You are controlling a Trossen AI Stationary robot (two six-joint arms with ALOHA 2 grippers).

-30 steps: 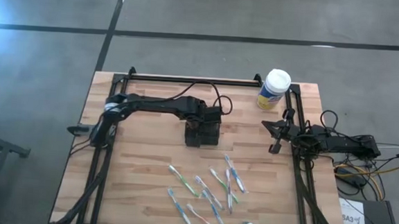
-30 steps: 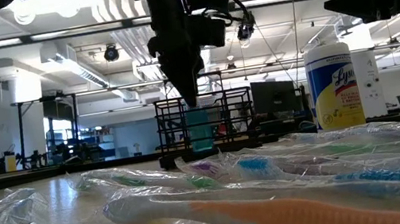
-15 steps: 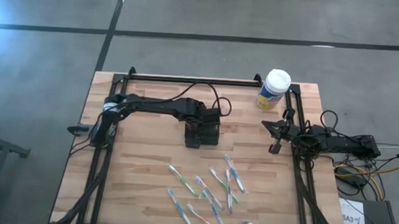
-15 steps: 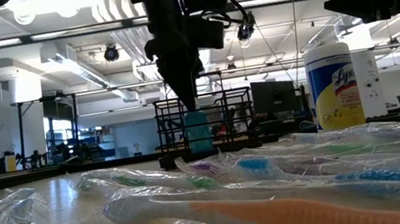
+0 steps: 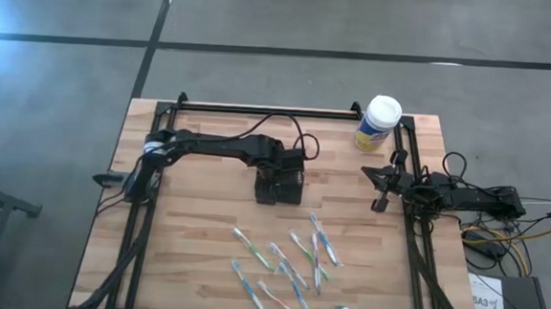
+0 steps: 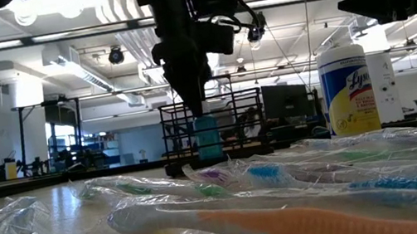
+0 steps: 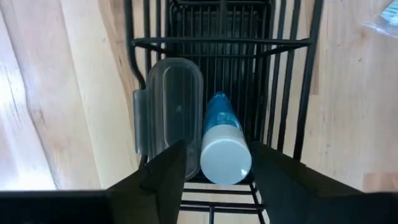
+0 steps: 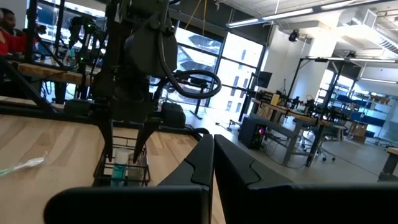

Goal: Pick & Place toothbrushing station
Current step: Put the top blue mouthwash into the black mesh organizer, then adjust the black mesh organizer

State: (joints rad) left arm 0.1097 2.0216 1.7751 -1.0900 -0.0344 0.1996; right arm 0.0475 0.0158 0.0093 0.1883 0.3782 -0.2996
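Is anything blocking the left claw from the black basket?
Nothing visible. The left gripper hangs right over the basket, open, its fingers either side of a blue tube standing inside beside a clear case.

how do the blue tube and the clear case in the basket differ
The blue tube is round, opaque blue with a white cap; the clear case is flat-sided, rounded-oblong and see-through. The tube lies between the left gripper's spread jaws; the case sits off to one side. Both rest side by side inside the black wire basket.

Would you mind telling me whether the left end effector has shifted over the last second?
Barely. In the low view the left end effector sits about as far left of the yellow canister as before, above the black wire basket, open around the blue tube.
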